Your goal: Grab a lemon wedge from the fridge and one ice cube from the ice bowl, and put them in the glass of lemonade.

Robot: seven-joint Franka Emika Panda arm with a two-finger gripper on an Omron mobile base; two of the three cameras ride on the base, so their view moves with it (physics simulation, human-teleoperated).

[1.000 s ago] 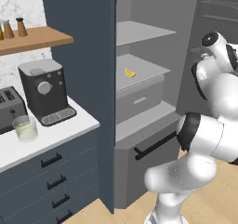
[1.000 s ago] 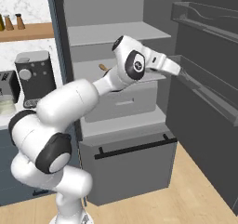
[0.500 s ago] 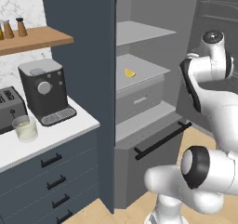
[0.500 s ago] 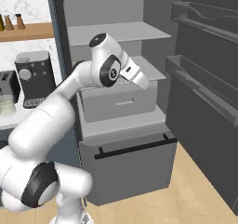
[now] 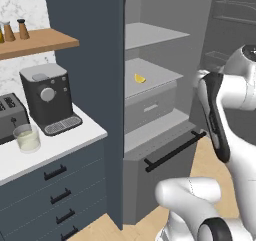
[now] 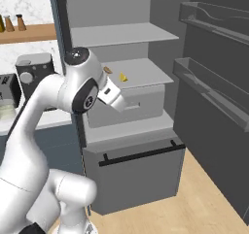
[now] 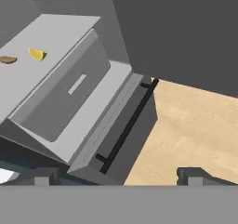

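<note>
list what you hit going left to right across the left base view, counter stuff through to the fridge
toaster → glass of lemonade → coffee machine → lemon wedge on the fridge shelf → black drawer handle → robot arm
</note>
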